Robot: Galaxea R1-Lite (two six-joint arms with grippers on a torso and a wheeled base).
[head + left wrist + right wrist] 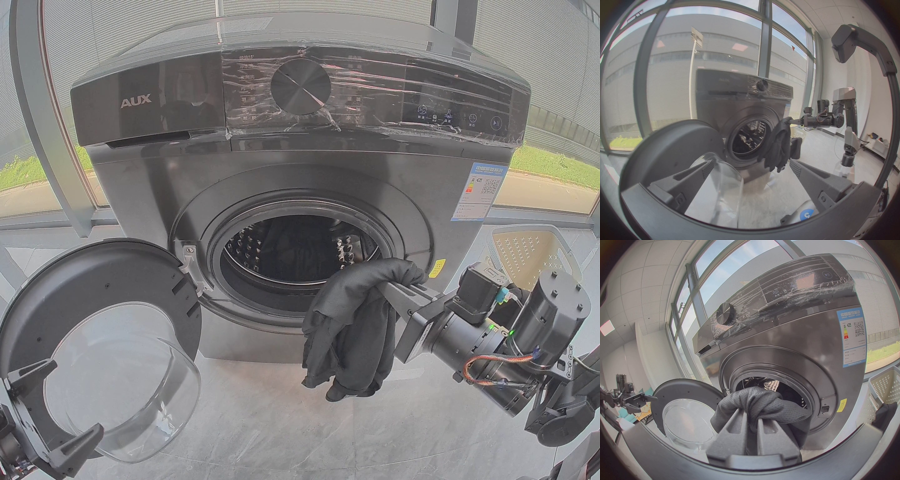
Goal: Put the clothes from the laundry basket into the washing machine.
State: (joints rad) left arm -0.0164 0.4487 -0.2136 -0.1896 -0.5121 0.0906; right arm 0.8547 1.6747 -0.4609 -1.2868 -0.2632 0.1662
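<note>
R gripper (751, 418) was pinched on a dark garment (353, 325), which hung just in front of the washer (375, 181) port, low-right. L gripper (56, 409) was spread by washer's open door (94, 294). Cloth prob. light, limp, snaggy; best held at bunched top.

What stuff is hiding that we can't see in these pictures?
Inside the drum: head view, too dark to tell what's in there.
Laundry basket: head view, the right arm covers its lower part, so its inside is hidden.
Right hand: right wrist view, its tips go under the dark cloth.
Sticker: head view, print too small.
</note>
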